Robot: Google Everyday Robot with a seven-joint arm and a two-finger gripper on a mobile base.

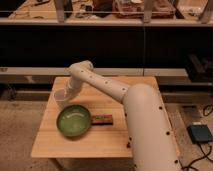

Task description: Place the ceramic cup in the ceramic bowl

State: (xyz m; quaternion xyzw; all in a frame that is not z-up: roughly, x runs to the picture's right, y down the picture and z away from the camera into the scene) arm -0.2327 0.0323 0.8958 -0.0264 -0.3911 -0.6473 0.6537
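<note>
The cup (60,95) is by the table (115,137) edge at the gripper (68,92); whether the jaws pinch it, I cannot tell. A weak grip may drop it before the bowl (73,121).

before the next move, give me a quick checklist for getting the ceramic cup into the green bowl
1. Gripper at the ceramic cup: ok, it is right against the cup, behind the bowl.
2. Hold on the cup secure: cannot tell.
3. Cup lifted off the table: cannot tell.
4. Ceramic bowl ready: ok, it sits upright on the table and nothing shows inside it.
5. Path from cup to bowl free: ok, nothing lies between them; the brown bar lies beside the bowl, off that path.
6. Cup in the bowl: not ok, it is outside the rim.
</note>
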